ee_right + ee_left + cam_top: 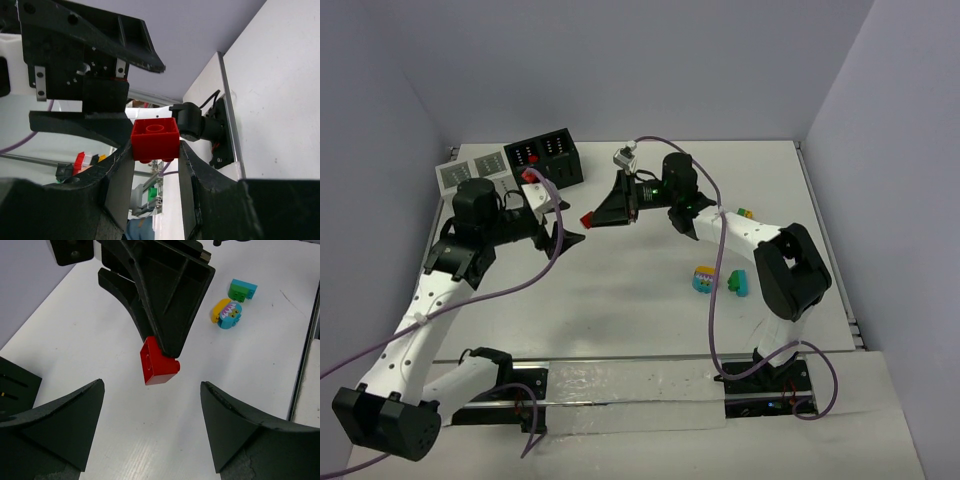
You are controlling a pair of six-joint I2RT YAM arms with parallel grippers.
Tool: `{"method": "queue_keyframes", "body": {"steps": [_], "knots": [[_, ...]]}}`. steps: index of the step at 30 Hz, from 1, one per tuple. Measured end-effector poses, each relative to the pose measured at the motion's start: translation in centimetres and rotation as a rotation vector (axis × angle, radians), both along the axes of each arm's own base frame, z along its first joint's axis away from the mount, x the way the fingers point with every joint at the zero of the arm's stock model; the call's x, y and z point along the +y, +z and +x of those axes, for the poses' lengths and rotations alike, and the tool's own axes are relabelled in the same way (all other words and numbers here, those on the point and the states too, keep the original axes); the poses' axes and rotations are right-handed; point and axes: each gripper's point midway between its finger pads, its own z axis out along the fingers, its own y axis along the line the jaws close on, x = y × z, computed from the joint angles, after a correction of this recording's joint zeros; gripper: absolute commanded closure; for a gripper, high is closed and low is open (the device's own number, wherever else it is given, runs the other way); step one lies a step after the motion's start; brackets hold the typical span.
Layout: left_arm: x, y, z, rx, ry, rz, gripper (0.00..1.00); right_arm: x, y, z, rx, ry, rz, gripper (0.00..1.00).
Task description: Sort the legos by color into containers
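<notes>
My right gripper (594,217) is shut on a red lego brick (588,219) and holds it in the air above the table, left of centre. The brick shows between its fingertips in the right wrist view (155,140) and in the left wrist view (158,362). My left gripper (570,232) is open and empty, facing the brick from just left of it, jaws wide apart (152,430). The black container (548,160) and the white container (470,172) stand at the back left. A cyan-and-yellow rounded piece (704,279) and a green-teal brick (736,283) lie on the right.
A small yellow-green brick (745,213) lies by the right arm. A red piece (531,174) sits inside the black container, on its left side. The cyan-and-yellow piece (226,313) and the green-teal brick (242,290) show beyond the right gripper. The table's right edge (825,240) is far from both grippers.
</notes>
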Motion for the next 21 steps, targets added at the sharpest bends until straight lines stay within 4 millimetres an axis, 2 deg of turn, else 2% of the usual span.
{"method": "queue_keyframes", "body": {"steps": [15,19,21], "knots": [[-1.2,-0.4,1.5,-0.041,0.039,0.037,0.21,0.1,0.8,-0.1,0.000,0.004,0.024,1.00],[-1.3,-0.3,1.9,-0.049,0.053,0.033,0.27,0.1,0.9,-0.2,-0.001,0.005,0.029,1.00],[-1.5,-0.3,1.9,-0.048,0.053,0.032,0.34,0.1,1.0,-0.2,-0.001,0.004,0.030,1.00]]}}
